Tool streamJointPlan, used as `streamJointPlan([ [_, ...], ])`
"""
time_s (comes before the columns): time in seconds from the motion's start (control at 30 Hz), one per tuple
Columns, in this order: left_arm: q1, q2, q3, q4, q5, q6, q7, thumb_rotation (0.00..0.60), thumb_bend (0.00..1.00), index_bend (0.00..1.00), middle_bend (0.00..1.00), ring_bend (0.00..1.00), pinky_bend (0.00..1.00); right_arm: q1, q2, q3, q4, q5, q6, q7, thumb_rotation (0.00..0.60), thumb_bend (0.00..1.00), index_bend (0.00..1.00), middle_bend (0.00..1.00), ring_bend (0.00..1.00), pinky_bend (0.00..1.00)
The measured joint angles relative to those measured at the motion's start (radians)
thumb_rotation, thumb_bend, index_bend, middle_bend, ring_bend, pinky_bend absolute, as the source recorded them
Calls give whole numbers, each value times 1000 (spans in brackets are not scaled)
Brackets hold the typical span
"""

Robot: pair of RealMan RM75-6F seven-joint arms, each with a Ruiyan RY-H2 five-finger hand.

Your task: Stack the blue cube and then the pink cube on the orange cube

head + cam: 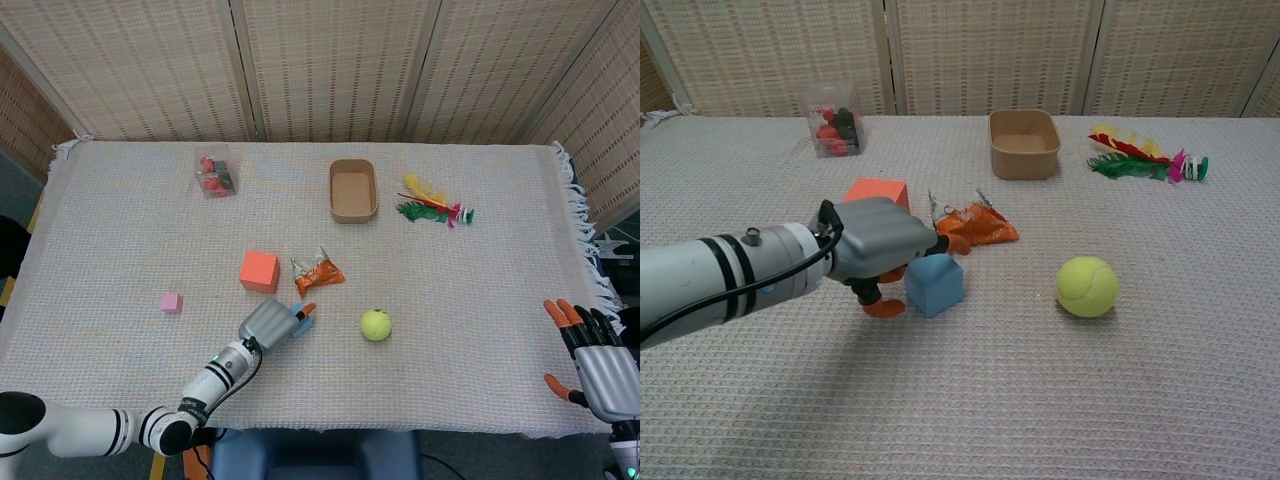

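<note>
Left hand [880, 245] half-closed around blue cube [936, 284] on desk [1040, 400], near orange cube [877, 192]; firm grip unclear. Probably light, rigid foam: best pinched across opposite flat faces. Right hand [598, 365] spread, empty.

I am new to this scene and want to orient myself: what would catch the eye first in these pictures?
First, the left hand, reaching in from the near left edge and closing around the blue cube near the table's middle; whether it grips is unclear. Just behind stands the bigger orange cube, and the small pink cube lies alone further left. The yellow-green tennis ball sits to the right.
</note>
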Motion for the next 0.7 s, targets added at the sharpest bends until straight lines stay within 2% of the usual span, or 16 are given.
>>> streamJointPlan([
  [0.23, -3, -22, 14, 47, 67, 27, -47, 600, 353, 450, 1000, 966, 964, 0, 2, -1, -2, 1, -2, -1, 600, 107, 0, 0, 0, 0],
  [0.3, 0, -31, 17, 64, 106, 43, -77, 600, 357, 490, 1000, 973, 972, -1, 3, -2, -3, -1, -1, -1, 600, 107, 0, 0, 0, 0],
  [0.47, 14, -33, 24, 71, 180, 89, -143, 600, 364, 522, 1000, 992, 995, -2, 2, -3, -3, -4, 0, -2, 600, 107, 0, 0, 0, 0],
  [0.7, 55, 31, 24, -41, 209, 128, -237, 600, 374, 572, 1000, 1000, 1000, 1, 3, -9, -3, -15, -6, -3, 600, 107, 0, 0, 0, 0],
])
